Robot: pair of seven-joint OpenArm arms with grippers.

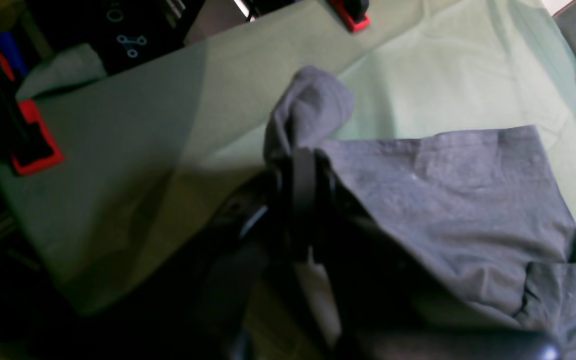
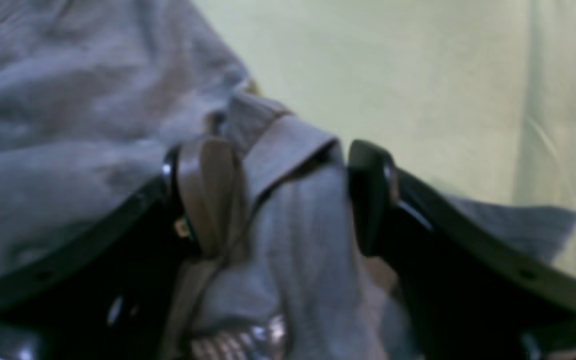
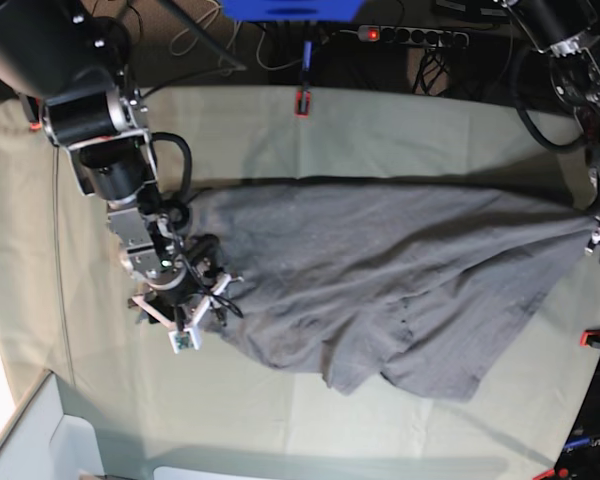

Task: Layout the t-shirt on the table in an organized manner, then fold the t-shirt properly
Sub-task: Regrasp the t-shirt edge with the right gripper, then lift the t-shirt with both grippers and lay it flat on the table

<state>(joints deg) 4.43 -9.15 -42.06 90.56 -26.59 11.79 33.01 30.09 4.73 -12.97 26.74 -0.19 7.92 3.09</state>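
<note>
Probably a lab: clamped table [image 3: 380,125], power strip [image 3: 410,36].

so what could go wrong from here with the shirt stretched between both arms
The left end effector is shut on one end of the t-shirt, while the right end effector stands open around a fold; if it closes poorly, that side may slip. The lower hem is bunched, so folding now could trap wrinkles. Pulling harder could drag the table cloth.

The plain medium-grey t-shirt [image 3: 380,290] is soft, matt woven cotton, finely creased and slightly fuzzy. The pale grey-green cloth covering the table [image 3: 380,130] looks smooth and matt, with pressed fold lines. The right gripper's [image 2: 288,200] black fingers [image 2: 368,200] appear hard, smooth, faintly glossy plastic. The red-orange clamp [image 1: 35,145] looks like plastic.
</note>
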